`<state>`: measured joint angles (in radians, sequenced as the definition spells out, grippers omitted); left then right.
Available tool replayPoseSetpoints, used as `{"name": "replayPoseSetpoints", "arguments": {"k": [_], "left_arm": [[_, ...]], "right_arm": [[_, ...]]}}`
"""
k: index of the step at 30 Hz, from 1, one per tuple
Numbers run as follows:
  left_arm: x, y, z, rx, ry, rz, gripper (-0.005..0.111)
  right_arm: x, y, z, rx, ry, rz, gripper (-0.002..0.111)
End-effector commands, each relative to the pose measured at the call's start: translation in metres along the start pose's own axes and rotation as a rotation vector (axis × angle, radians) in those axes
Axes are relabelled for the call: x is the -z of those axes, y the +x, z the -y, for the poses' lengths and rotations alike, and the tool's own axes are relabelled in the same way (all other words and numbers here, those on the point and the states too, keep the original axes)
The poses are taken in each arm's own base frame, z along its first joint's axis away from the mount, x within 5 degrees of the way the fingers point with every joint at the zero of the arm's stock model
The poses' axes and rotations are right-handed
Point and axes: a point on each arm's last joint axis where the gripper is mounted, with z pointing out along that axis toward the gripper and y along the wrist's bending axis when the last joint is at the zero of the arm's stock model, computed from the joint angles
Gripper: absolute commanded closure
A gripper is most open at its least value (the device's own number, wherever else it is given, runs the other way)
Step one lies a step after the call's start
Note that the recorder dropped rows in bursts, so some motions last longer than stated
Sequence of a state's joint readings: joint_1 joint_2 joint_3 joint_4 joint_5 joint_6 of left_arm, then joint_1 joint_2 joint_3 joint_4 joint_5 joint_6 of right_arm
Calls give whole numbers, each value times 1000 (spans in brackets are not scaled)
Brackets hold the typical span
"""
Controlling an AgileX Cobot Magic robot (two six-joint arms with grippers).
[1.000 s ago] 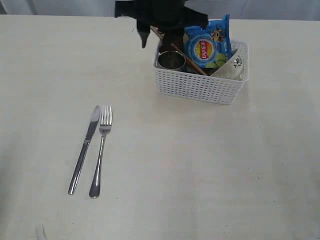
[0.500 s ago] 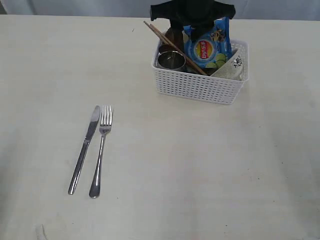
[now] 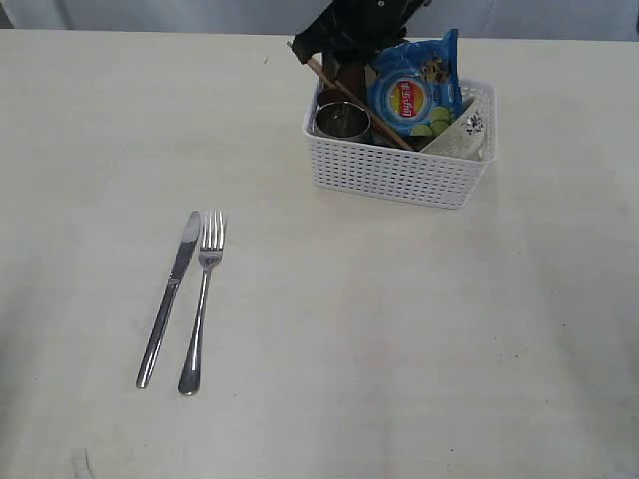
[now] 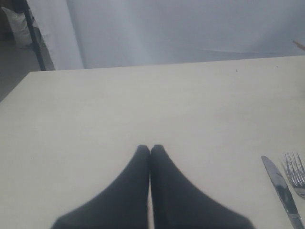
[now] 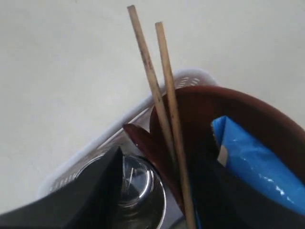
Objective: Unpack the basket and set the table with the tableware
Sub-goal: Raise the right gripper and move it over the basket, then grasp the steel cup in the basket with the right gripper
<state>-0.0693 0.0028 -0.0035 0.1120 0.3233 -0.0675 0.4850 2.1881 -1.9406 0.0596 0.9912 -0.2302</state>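
The white basket [image 3: 399,175] stands at the table's far right and holds a steel cup [image 3: 342,120], wooden chopsticks [image 3: 329,80], an off-white bowl [image 3: 459,140] and a blue chip bag [image 3: 409,95]. My right gripper [image 3: 344,45] hangs over its back left corner. The right gripper [image 5: 162,191] is open, and between its fingers are the chopsticks [image 5: 152,81], the reddish-brown spoon [image 5: 147,143] and part of the cup [image 5: 143,191]. The brown plate [image 5: 228,109] leans behind them. The knife [image 3: 170,294] and fork [image 3: 203,289] lie side by side on the table [image 3: 399,329]. My left gripper [image 4: 150,150] is shut and holds nothing.
The left gripper hovers well above bare table, with the knife [image 4: 281,191] and fork [image 4: 295,174] just off to one side. The chip bag [image 5: 257,162] fills the basket's middle beside the plate. A pale curtain runs behind the table's far edge.
The right arm swung from the basket's left side to behind it, then tilted down over its back left corner. The chopsticks stayed in view. Knife and fork stayed put.
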Motion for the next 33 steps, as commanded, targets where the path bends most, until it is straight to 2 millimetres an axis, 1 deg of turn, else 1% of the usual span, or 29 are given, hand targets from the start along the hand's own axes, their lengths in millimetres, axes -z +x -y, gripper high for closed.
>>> {"name": "replayPoseSetpoints", "arguments": {"k": [1,6,10,12,18,25,28,33], "left_arm": [[0,1,0,12,2,0,107],[0,1,0,12,2,0,107],[0,1,0,12,2,0,107],[0,1,0,12,2,0,107],[0,1,0,12,2,0,107],[0,1,0,12,2,0,107],[0,1,0,12,2,0,107],[0,1,0,12,2,0,107]], "right_arm": [[-8,2,3,71,6,-28,64],[-5,3,3,83,14,-41,64],[-5,10,2,156,-9,-110,64],[-4,12,1,161,-16,-134,64],[-3,17,0,47,-24,-188,64],[-5,18,1,15,-20,-195,64],[-11,20,4,-34,12,-214,64],[-27,25,4,-75,9,-258,64]]}}
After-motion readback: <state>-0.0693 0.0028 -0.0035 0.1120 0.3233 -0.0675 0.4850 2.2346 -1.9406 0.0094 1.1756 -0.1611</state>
